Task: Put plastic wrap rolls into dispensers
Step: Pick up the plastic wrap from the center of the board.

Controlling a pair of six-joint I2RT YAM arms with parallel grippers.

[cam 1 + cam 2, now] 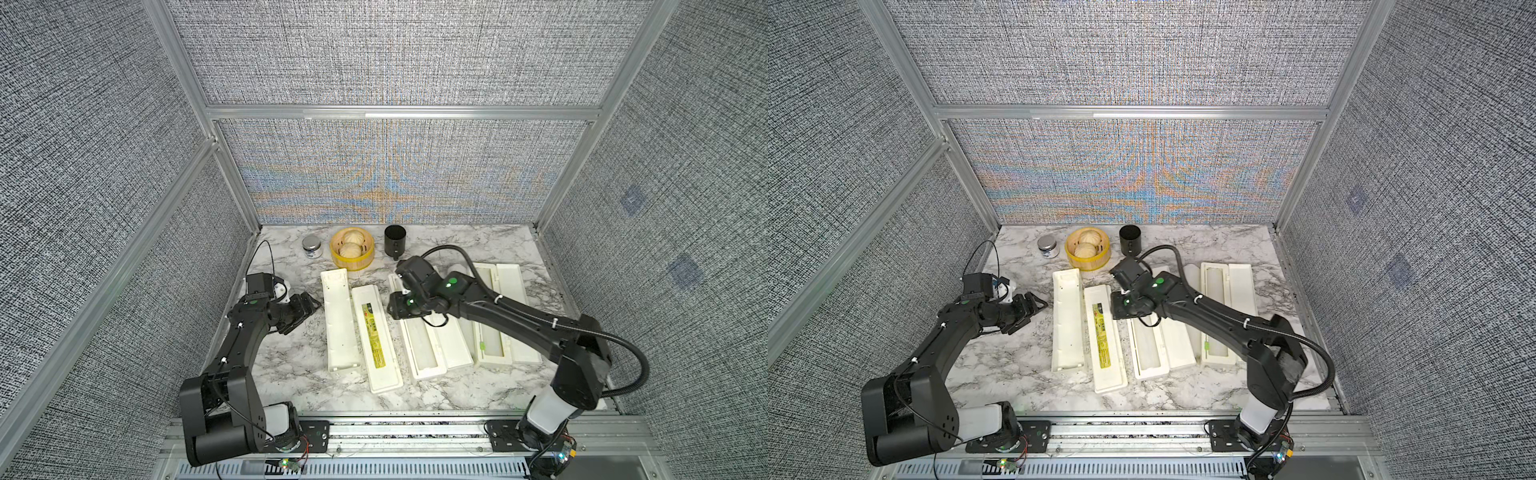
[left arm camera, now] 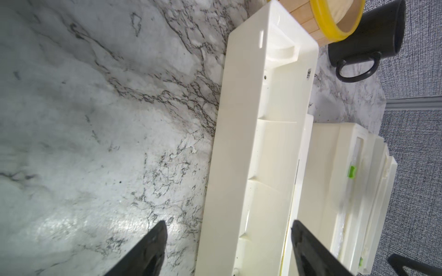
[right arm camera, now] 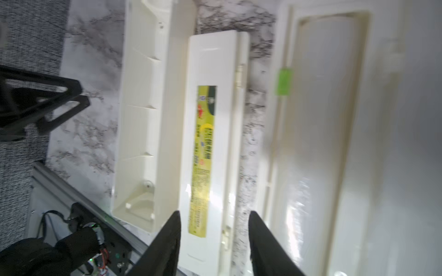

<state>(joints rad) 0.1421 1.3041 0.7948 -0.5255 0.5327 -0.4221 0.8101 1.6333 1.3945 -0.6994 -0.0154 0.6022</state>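
Three open dispensers are laid on a table (image 1: 291, 365), from centre toward 3 o'clock. The left dispenser (image 1: 338, 324) is empty, a roll (image 1: 420, 347) is seen in the middle dispenser (image 1: 424, 376), a second roll (image 1: 492, 332) in the right dispenser (image 1: 494, 362), and a third roll (image 1: 1192, 274) is glimpsed between those two. The left gripper (image 2: 228, 223) is held released on nothing at 9 o'clock, beside the left dispenser; the right gripper (image 3: 214, 215) is also released, poised by the labelled lid (image 3: 208, 133) at centre.
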